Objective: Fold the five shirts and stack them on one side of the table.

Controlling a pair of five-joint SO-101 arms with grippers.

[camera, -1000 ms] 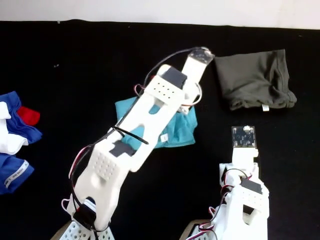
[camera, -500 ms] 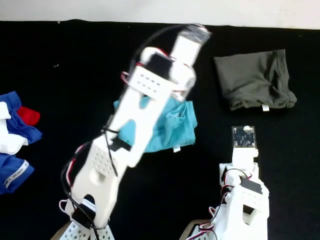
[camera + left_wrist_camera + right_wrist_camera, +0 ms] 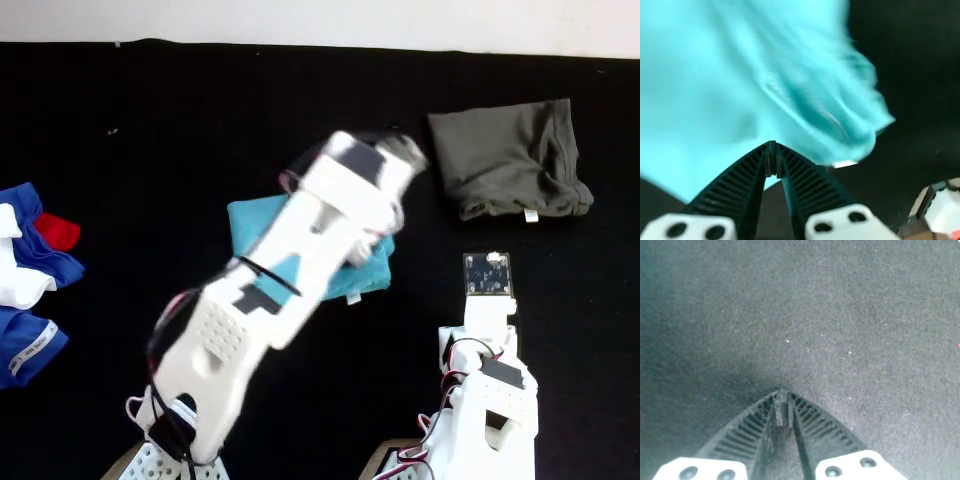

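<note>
Nearest: right gripper (image 3: 783, 407) low by its base, jaws fully closed with nothing between them, black table (image 3: 865, 315) under it. Left edge: heap of blue, white and red shirts (image 3: 30, 265), unfolded. Mid-table: teal shirt (image 3: 362, 272); left gripper (image 3: 771, 152) has its tips closed together right at the cloth, can't tell if fabric is pinched. Far right: dark grey shirt (image 3: 510, 160), folded, well apart from the others.

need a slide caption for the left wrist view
Left tool, shut, over the teal shirt on the black table.
</note>
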